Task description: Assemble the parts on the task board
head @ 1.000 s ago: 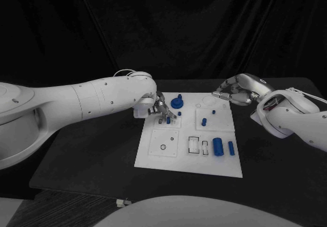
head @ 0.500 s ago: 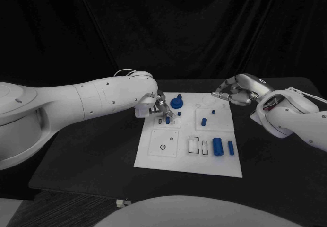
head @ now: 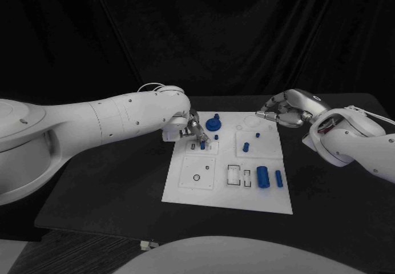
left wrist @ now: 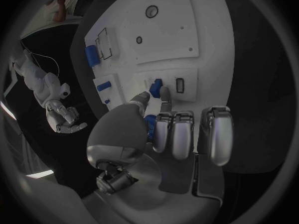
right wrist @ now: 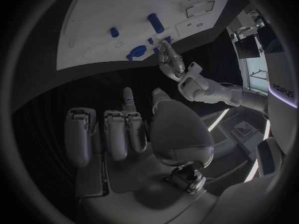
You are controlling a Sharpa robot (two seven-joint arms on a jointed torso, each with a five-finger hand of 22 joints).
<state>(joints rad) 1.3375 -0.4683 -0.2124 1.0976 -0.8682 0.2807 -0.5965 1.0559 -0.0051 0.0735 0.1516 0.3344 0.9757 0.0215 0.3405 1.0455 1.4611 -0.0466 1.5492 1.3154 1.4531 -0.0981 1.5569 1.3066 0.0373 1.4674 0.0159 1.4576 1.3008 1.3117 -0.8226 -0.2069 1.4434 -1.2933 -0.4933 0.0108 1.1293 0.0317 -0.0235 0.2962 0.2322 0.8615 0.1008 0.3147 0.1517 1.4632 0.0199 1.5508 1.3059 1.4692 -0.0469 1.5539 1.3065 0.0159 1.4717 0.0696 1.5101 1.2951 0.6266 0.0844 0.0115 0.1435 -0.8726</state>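
Worktop (head: 107,188): black, carrying a white task board (head: 206,191) that lies between the two arms.
Left hand (head: 186,128): over the board's far left corner, palm down. In the left wrist view its thumb and one finger (left wrist: 166,95) pinch a small blue peg (left wrist: 156,87); the other fingers are curled in behind.
Blue peg: upright, its lower end at a rectangular slot in a raised oblong panel, just beside a second dark slot (left wrist: 180,85). Whether it is seated in the slot cannot be told.
Right hand (head: 285,108): above the board's far right corner, clear of the board, fingers curled in toward the palm with nothing between them.
Knob-shaped blue part (head: 214,123): standing just beside the left fingers, on the side toward the right hand.
Small blue pins (head: 246,147): standing in the panel between the two hands, nearer the right hand's side.
Large blue cylinder (head: 263,176): lying well away from both hands, toward the board's near edge, with a slimmer blue piece (head: 279,178) just beside it.
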